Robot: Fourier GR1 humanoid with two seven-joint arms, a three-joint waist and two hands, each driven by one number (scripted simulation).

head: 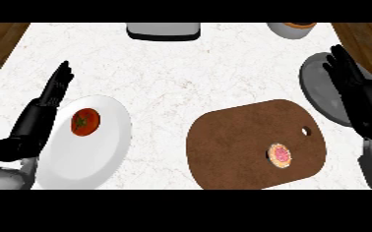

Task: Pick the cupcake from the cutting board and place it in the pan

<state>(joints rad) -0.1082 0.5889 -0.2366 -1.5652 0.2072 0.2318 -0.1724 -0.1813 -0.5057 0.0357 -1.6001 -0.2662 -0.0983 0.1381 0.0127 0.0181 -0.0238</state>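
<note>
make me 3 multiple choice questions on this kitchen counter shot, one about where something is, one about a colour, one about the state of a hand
1. Where is the cupcake?
A. in the pan
B. on the cutting board
C. on the white plate

2. What colour is the plate under the tomato?
A. white
B. black
C. blue

3. How is the right hand?
A. curled round the cupcake
B. flat on the cutting board
C. open, holding nothing

Answers:
1 B: the cupcake sits on the brown cutting board, towards its right end.
2 A: the plate at the left, beside the left hand, is white.
3 C: its fingers are straight over the grey pan, well apart from the cupcake.
</note>
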